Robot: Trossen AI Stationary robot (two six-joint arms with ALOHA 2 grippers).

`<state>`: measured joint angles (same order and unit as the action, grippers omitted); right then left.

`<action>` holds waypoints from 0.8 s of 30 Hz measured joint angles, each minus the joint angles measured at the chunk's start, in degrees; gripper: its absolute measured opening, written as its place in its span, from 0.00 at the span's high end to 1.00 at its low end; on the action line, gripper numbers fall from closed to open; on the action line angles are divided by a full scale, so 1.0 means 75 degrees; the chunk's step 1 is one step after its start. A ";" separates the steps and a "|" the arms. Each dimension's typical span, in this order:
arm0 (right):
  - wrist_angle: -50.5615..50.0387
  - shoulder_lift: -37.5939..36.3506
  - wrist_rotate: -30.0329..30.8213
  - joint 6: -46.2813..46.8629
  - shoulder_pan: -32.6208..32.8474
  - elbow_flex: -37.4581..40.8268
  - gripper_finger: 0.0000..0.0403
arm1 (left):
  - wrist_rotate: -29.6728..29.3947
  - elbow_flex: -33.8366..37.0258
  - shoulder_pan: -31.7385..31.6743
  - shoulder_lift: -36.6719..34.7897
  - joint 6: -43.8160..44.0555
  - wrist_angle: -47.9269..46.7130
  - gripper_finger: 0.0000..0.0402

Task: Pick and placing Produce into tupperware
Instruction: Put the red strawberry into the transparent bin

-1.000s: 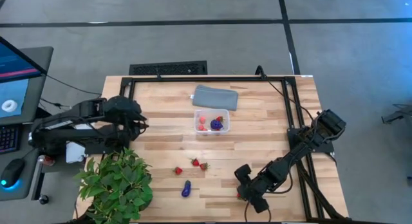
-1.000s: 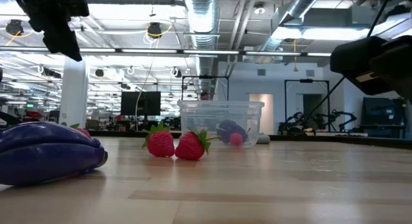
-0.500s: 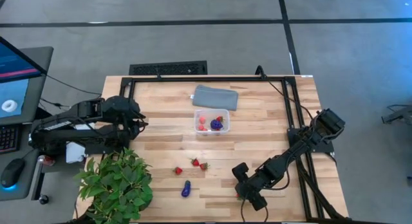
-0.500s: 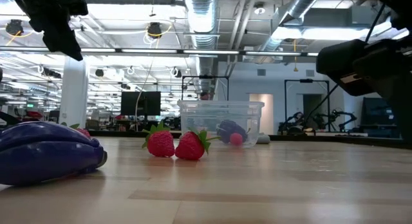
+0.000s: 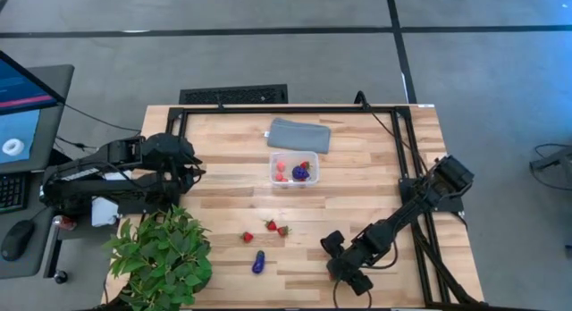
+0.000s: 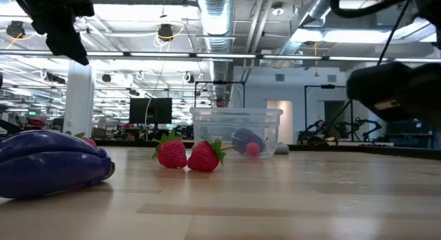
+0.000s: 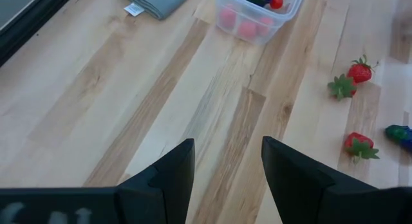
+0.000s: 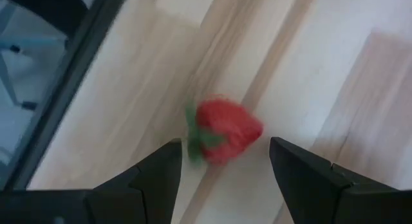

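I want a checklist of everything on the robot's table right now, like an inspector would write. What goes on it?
Surface: wooden table, black frame round its edge.
Job's things: clear tupperware mid-table holding several fruits, one purple; three strawberries and a purple piece lie loose nearer the front; one more strawberry lies on the wood in front of the right gripper.
Clutter: grey pad behind the box; leafy plant at the front left corner.
Grippers: left gripper open, over bare wood at the left; right gripper open, low at the front right.
Cables: black cables run along the right frame.
Surroundings: desk with a monitor and mouse on the left.
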<state>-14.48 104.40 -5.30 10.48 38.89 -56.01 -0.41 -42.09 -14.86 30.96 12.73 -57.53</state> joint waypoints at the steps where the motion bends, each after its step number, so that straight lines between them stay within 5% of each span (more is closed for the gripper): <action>1: 0.0054 0.0002 0.0048 0.0000 -0.0006 -0.0024 0.35 | -0.0003 0.0000 -0.0002 0.0003 0.0000 0.0002 0.58; 24: 0.0363 -0.0006 0.0111 0.0006 -0.0006 -0.0038 0.35 | -0.0208 0.0000 -0.0002 0.0000 0.0006 0.0063 0.58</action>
<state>-11.76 104.36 -4.47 10.52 38.85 -56.29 -1.97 -42.09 -14.87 30.96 12.78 -57.06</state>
